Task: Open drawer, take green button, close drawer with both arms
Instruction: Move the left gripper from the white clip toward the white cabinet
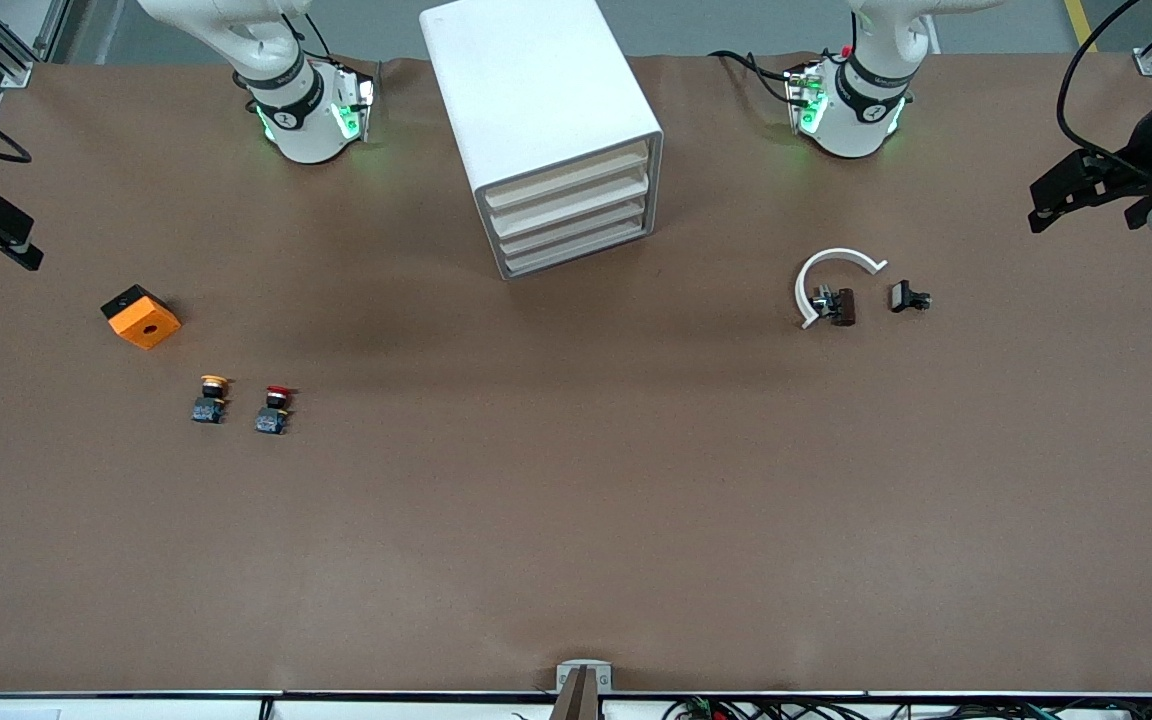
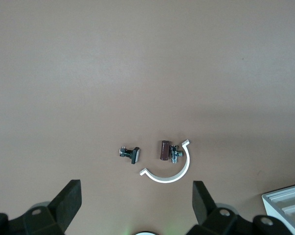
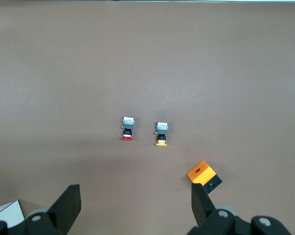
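The white cabinet (image 1: 546, 130) stands at the middle of the table near the arms' bases. Its three cream drawer fronts are all shut; the drawer (image 1: 576, 250) is the bottom one. The green button is hidden. My left gripper (image 1: 1046, 205) hangs over the table at the left arm's end, open and empty (image 2: 136, 203). My right gripper (image 1: 21, 245) hangs over the right arm's end of the table, open and empty (image 3: 135, 205). Both are well away from the cabinet.
An orange box (image 1: 141, 316), a yellow-capped button (image 1: 211, 398) and a red-capped button (image 1: 274, 408) lie toward the right arm's end. A white curved clip (image 1: 829, 275), a brown part (image 1: 841, 305) and a small black part (image 1: 908, 297) lie toward the left arm's end.
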Robot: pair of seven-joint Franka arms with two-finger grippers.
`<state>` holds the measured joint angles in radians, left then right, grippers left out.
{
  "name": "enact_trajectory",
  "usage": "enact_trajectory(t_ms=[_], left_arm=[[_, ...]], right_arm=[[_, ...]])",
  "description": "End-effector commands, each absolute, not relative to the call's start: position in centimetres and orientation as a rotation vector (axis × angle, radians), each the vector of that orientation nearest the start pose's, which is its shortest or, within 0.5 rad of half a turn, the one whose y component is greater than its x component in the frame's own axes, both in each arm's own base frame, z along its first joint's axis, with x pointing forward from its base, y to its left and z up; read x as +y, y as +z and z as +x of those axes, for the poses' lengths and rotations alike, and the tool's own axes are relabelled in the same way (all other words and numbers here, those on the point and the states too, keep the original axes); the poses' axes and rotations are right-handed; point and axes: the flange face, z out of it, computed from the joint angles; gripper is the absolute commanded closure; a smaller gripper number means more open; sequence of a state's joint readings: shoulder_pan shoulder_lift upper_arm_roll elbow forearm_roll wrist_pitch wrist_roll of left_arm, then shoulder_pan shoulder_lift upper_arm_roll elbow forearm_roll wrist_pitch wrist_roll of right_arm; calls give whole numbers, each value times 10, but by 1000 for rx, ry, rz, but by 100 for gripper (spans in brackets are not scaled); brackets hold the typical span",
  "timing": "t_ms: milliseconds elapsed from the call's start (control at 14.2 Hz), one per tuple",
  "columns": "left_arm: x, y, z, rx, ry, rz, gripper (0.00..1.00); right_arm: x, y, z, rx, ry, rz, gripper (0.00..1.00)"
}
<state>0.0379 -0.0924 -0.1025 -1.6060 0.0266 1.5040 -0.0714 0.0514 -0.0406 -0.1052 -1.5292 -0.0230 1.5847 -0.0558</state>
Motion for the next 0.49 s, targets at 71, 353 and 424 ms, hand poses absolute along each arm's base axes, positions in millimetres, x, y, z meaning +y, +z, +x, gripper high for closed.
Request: enact_trajectory(t_ms=[71, 353, 424], left_arm=[[-31, 657, 519, -13, 14, -3085, 0], [-37, 636, 537, 5, 70, -3089, 0], [-38, 627, 542, 6, 94, -3092, 0]], right_arm=[[-33, 672, 545, 22, -144, -3168, 0], [-33, 672, 545, 22, -144, -3168, 0], [-33, 672, 545, 22, -144, -3168, 0]])
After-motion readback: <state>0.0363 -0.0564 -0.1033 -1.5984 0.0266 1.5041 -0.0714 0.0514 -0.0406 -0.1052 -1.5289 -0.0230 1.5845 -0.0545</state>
